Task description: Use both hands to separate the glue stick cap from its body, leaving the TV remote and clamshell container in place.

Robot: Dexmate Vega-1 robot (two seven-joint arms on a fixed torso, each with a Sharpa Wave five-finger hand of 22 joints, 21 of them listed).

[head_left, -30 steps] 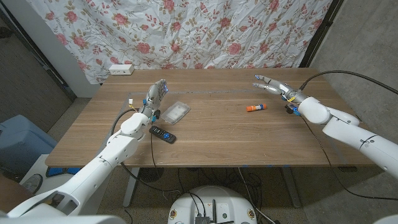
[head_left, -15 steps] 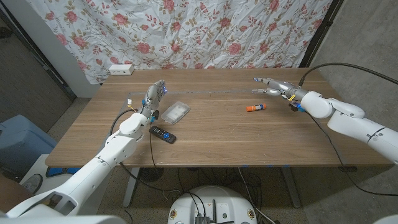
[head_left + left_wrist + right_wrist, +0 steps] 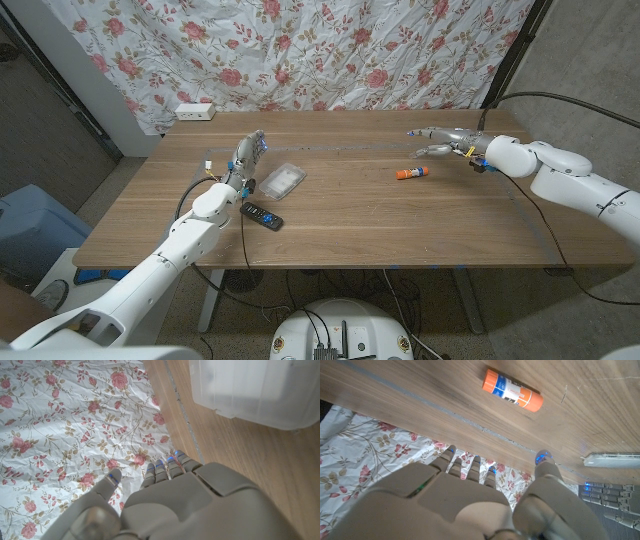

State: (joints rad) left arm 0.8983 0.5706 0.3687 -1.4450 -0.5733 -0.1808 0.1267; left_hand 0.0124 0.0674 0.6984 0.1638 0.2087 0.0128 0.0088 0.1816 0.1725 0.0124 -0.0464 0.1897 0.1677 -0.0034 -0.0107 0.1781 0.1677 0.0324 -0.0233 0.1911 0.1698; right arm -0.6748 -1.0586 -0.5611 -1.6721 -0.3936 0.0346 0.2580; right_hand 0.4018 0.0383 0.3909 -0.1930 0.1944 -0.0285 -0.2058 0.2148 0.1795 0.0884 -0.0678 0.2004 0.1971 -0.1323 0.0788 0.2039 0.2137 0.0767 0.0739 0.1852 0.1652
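The glue stick [image 3: 411,173] lies on the table [image 3: 340,215], just near of the right hand [image 3: 440,141], whose spread fingers hold nothing. At far left, the left hand [image 3: 251,153] stands empty, fingers apart, beside the container [image 3: 282,179] and remote [image 3: 262,214].

clamshell container [image 3: 260,390] cut off at frame edge

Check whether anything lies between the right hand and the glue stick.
Nothing visible does. The right hand hovers open just behind the glue stick, with bare table between them. The TV remote and clamshell container lie far off, near the left hand.
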